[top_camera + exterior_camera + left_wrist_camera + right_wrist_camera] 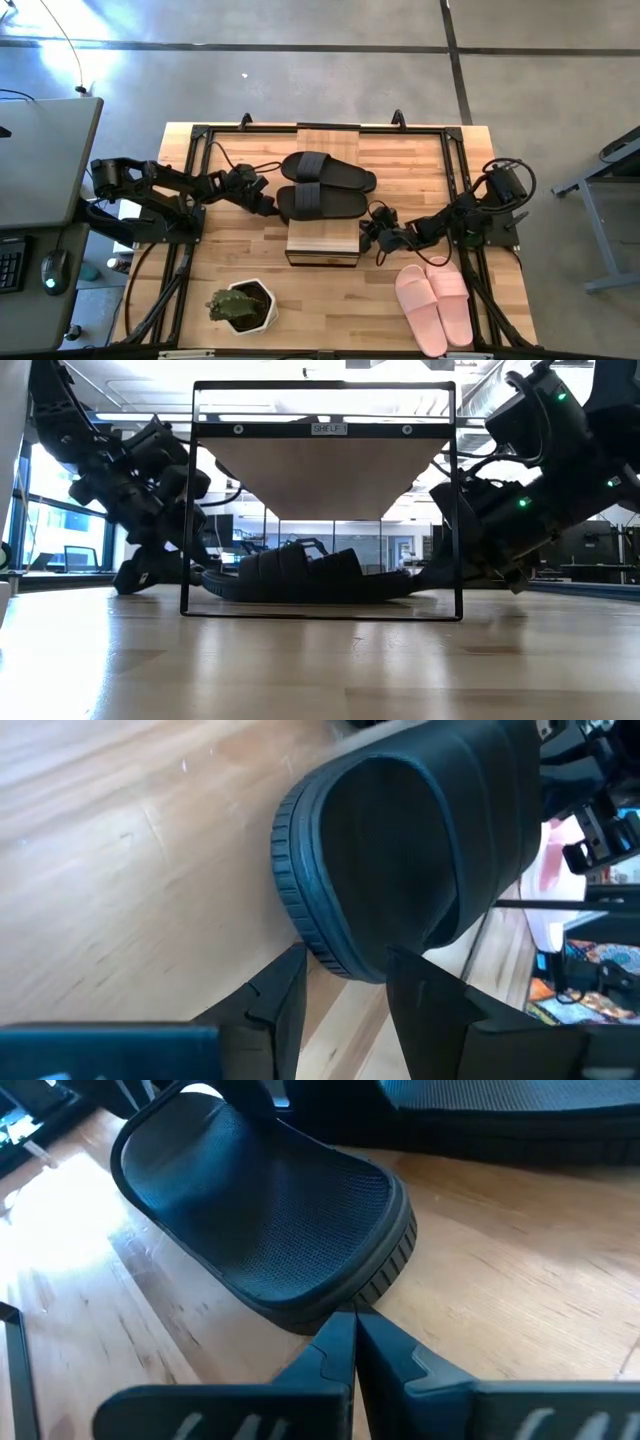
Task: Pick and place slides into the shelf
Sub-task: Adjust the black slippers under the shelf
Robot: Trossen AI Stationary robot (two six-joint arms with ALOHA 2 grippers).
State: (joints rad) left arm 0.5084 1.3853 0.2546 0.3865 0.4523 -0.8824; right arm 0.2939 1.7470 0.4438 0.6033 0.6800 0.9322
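Two black slides lie side by side across the shelf [322, 250], their ends sticking out at its left and right. The farther slide [328, 170] is touched by nothing. My left gripper [270, 205] is at the left end of a black slide [320, 203] under the shelf and part open. My right gripper [372, 228] is shut, its tips against the same slide's right end [300, 1230]. In the low view this slide shows low inside the shelf's black frame [455, 500]. A pale pink pair [435, 305] lies on the table at the near right. My left gripper [345, 970] has the under-shelf slide's left end rim [335, 955] between its two fingers, only at their free ends, one finger on the sole side and one on the footbed side. It comes slanting down from the table's left, along the slide. My right gripper [352, 1330] presses its shut fingertips against the ribbed sole rim [375, 1285] at the slide's right end. It comes slanting down from the table's right. Whether this end rests on the table, I cannot tell.
A potted green plant [240, 305] stands at the table's near left. The table's black frame rails [455, 150] run along its edges. Bare wood lies between the plant and the pink slides. A desk with a mouse [52, 270] stands beyond the left edge.
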